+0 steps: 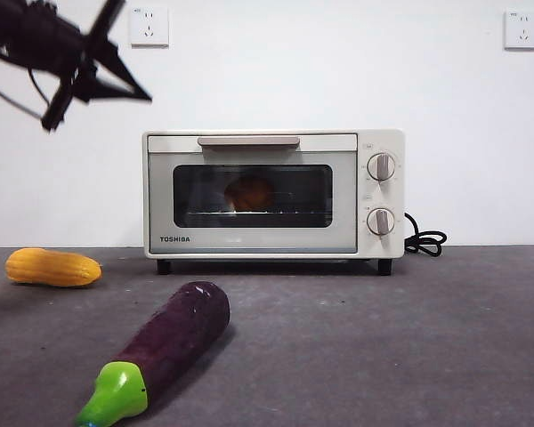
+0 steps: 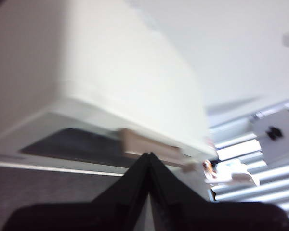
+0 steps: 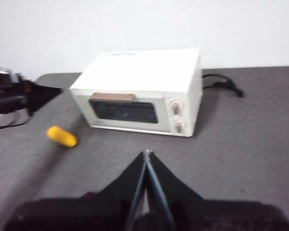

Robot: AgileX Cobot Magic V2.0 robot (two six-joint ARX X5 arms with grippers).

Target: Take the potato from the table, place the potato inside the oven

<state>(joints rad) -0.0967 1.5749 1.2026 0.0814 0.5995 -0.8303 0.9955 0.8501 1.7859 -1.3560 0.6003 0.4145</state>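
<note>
The potato (image 1: 249, 193) shows as an orange-brown lump behind the dark window of the oven (image 1: 249, 240), whose door is closed. The cream oven stands at the back of the table (image 1: 409, 338). My left gripper (image 1: 147, 96) hangs shut and empty in the air, above and to the left of the oven. In the left wrist view its jaws (image 2: 148, 155) meet in a point just before the oven's (image 2: 135, 72) beige handle (image 2: 149, 147). My right gripper (image 3: 146, 153) is shut and empty, high over the table in front of the oven (image 3: 144, 72). The right wrist view shows the left gripper (image 3: 58, 90) too.
A yellow corn cob (image 1: 52, 267) lies left of the oven, also seen in the right wrist view (image 3: 61, 136). A purple eggplant (image 1: 173, 334) with a green stem lies near the front. The oven's black cord (image 1: 424, 240) coils at its right.
</note>
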